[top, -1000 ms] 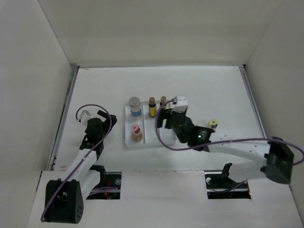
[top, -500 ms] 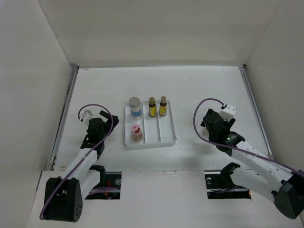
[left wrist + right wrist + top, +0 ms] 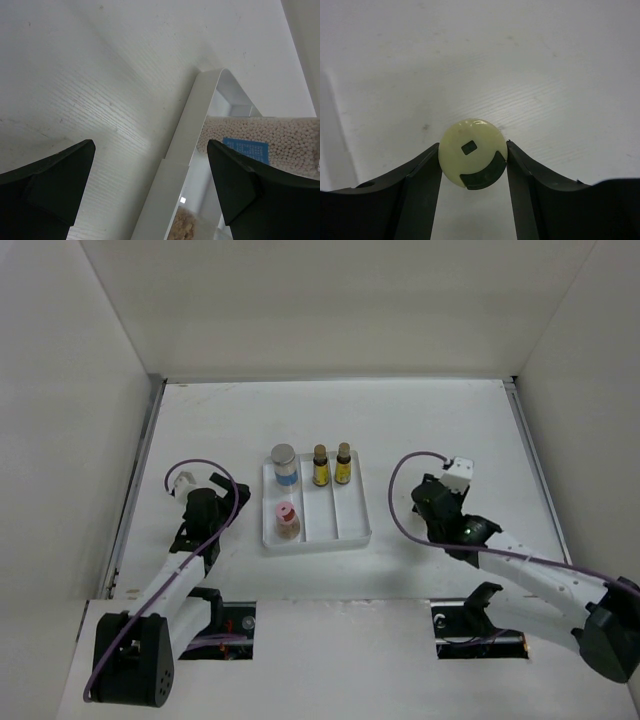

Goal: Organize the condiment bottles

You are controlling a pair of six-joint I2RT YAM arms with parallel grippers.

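My right gripper [image 3: 473,152] is shut on the squat cream-topped bottle [image 3: 469,150]; both fingers press its round lid over the bare table. In the top view that gripper [image 3: 441,502] is right of the white tray [image 3: 350,528] and hides the bottle. The grey-lidded jar [image 3: 284,464] and the pink-topped bottle [image 3: 288,519] stand in the left compartment. The two slim dark bottles [image 3: 320,466] [image 3: 343,464] stand at the back of the middle and right ones. My left gripper [image 3: 150,145] is open and empty beside the tray's left rim [image 3: 185,150]; it also shows in the top view [image 3: 208,504].
White walls enclose the table on the left, right and back. The jar's blue label and white beads [image 3: 260,145] show past the tray rim in the left wrist view. The front parts of the tray's middle and right compartments hold nothing.
My right arm left the tray's right compartment, swung right to the cream-topped bottle and closed on it; it now sits slightly further left. The left arm has not moved.
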